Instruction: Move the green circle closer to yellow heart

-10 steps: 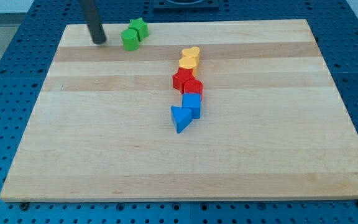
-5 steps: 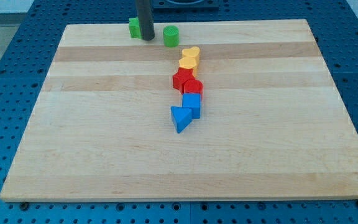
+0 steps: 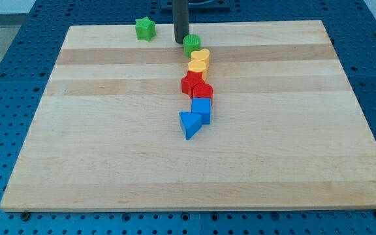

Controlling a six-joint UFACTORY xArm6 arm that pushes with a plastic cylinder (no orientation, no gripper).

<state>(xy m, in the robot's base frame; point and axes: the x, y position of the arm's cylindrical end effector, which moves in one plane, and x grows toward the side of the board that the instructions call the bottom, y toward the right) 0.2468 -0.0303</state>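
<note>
In the camera view, my tip stands on the wooden board near the view's top, just left of the green circle, apparently touching it (the rod carries no claw, so no open or closed state applies). The green circle sits against the upper edge of the yellow heart. Below follow two red blocks, a blue cube and a blue triangle, with a green star well apart at the upper left.

Green circle upright — touching yellow heart below it.
</note>
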